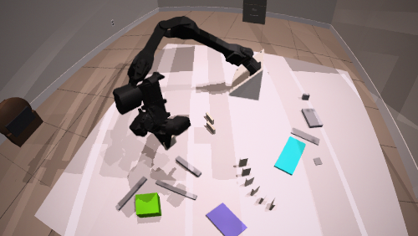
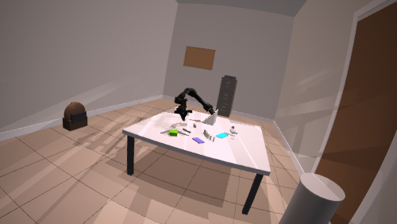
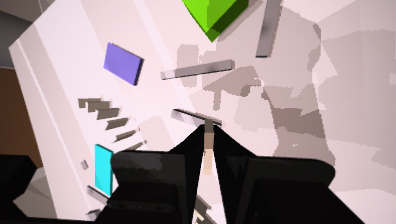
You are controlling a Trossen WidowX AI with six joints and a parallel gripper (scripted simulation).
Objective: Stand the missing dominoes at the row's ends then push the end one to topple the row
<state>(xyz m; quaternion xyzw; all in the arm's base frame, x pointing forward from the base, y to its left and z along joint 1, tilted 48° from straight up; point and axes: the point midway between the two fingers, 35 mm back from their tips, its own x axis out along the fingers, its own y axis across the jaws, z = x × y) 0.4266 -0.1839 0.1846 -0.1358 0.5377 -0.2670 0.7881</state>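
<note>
A curved row of several standing dominoes [image 1: 249, 182] [image 3: 109, 114] is right of centre on the table. My gripper [image 1: 168, 146] [image 3: 208, 128] is shut on a domino [image 3: 208, 141], dark at its far end and beige along its side. The gripper is held above the table, left of the row in the top view. Two loose dominoes, one [image 1: 209, 118] behind the other [image 1: 210, 128], are between the gripper and the arm's base; they partly show at the bottom of the wrist view. The exterior view shows all this too small for detail.
Grey bars, one of them [image 1: 188, 166] [image 3: 197, 69] nearest the gripper in the top view, lie near a green block [image 1: 147, 204] [image 3: 215, 15]. A purple plate [image 1: 226, 220] [image 3: 123, 64] is in front; a cyan plate [image 1: 290, 155] [image 3: 103, 170] and grey pieces are right of the row.
</note>
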